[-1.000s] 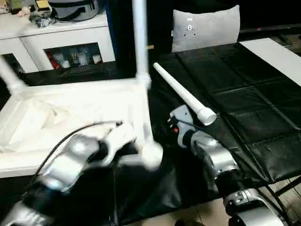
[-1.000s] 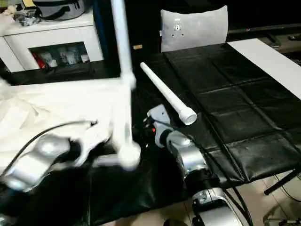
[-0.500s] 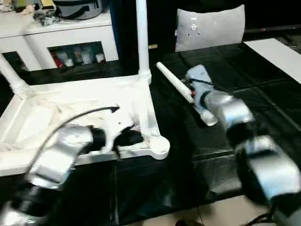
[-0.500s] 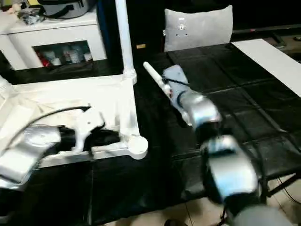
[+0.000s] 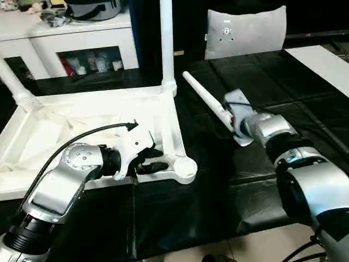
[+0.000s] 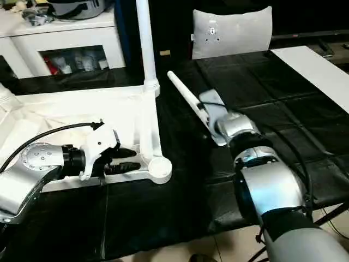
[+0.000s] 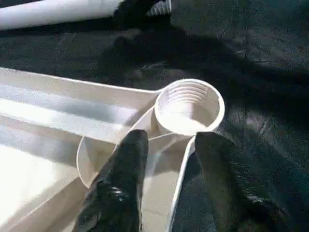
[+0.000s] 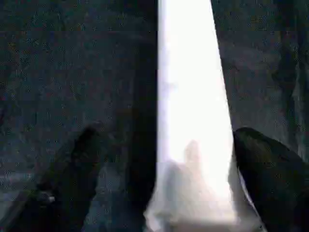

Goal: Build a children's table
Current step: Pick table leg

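Observation:
The children's table is in parts. Its white tabletop [image 5: 92, 117] lies upside down on the left, with one leg [image 5: 166, 43] upright in the far corner socket and another leg [image 5: 12, 86] at the far left. The near corner socket [image 7: 189, 105] is empty. My left gripper [image 7: 172, 140] is open, its fingers [image 7: 120, 183] astride the tabletop's rim just behind that socket. A loose white leg [image 5: 204, 101] lies on the black mat. My right gripper [image 8: 169, 135] is wide open over its thick end, one finger on each side.
A grey cushion [image 5: 245, 30] leans at the back of the black mat [image 5: 294, 87]. A white cabinet [image 5: 71, 38] stands at the back left, and a white board [image 5: 322, 60] lies at the far right. The mat's front edge drops to the floor [image 5: 262, 245].
My left gripper has opened at the tabletop's near corner, which now rests flat. My right arm has swung forward from beside the corner onto the loose leg.

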